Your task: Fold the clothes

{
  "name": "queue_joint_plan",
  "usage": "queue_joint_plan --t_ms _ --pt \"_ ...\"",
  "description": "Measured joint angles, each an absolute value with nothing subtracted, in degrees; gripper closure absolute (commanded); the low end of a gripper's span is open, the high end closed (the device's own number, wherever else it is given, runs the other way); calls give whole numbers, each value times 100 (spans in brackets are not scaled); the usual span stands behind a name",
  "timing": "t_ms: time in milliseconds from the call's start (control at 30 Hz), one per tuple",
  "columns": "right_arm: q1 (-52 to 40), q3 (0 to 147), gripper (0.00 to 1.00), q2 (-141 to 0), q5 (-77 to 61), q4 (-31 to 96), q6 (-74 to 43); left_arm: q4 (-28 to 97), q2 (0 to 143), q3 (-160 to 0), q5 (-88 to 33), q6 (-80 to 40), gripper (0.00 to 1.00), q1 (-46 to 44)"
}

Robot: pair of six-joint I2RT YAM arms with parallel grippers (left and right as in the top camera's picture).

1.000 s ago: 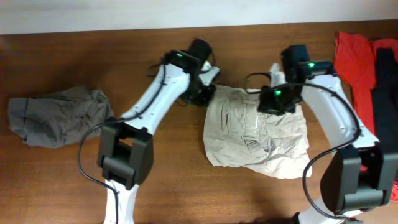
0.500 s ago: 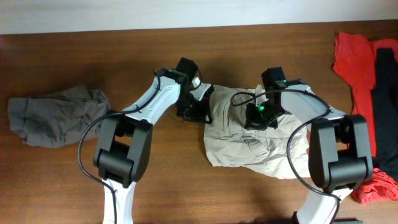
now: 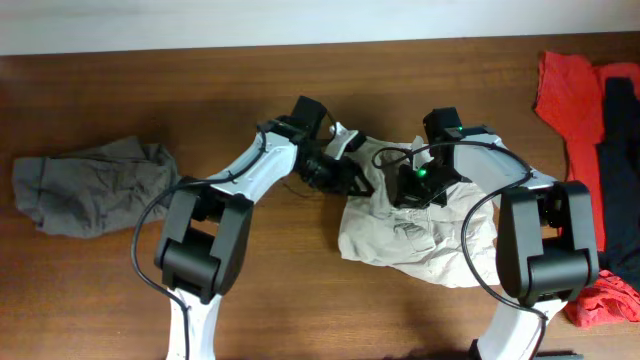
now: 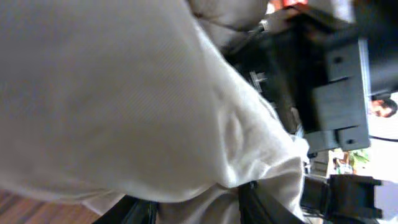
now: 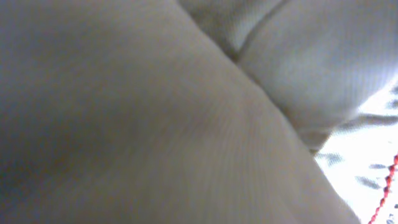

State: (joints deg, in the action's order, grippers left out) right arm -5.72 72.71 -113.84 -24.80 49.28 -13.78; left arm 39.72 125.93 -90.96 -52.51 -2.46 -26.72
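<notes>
**Overhead view.** The beige shorts are lying crumpled on the brown wooden table, a little right of centre, with their lower edge spreading toward the near side. Both arms are reaching in over the far edge of the cloth. The left gripper is pointing at the upper left corner of the shorts and is touching or just beside the fabric. The right gripper is pressing down on the upper middle of the shorts, close beside the left one. A gray garment is lying bunched at the left end of the table, well apart from the arms. A red garment and a black garment are lying side by side at the right edge.

**Left wrist view.** Pale cloth of the shorts is filling most of the frame, and black parts of the right arm are showing beyond it. Whether the left fingers are gripping the cloth or standing apart cannot be told.

**Right wrist view.** Folds of the shorts are covering the whole lens at close range. The right jaws are closed tight; whether any cloth is pinched between them is hidden.
</notes>
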Motion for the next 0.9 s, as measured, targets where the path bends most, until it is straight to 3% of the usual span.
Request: queue_joint_plan --t_ms 100,200,267,467,533,667,900 --pt "-572 7271 96 -11384 -2480 4928 -1376 3935 12593 -9096 -5354 -242 82 -2727" --pt "-572 7271 96 -11386 -2480 4928 -1378 3916 12593 -9096 -5389 -261 83 -2753" --pt "-572 7271 96 -11386 -2480 4928 -1376 3959 12593 -9096 -5404 -266 68 -2753" --pt "-572 7282 96 -11399 -2497 4952 -1376 4665 12593 -9096 -5371 -252 45 -2449" --pt "-572 7286 96 -11406 -2499 4958 -1376 4805 12593 -9096 -5387 -231 27 -2217" --pt "-572 7290 96 -11408 -2499 4960 -1378 4847 12593 -9096 -5647 -169 1 -1715" --pt "-572 7290 96 -11408 -2499 4960 -1380 4799 12593 -9096 -5756 -25 1 -1907"
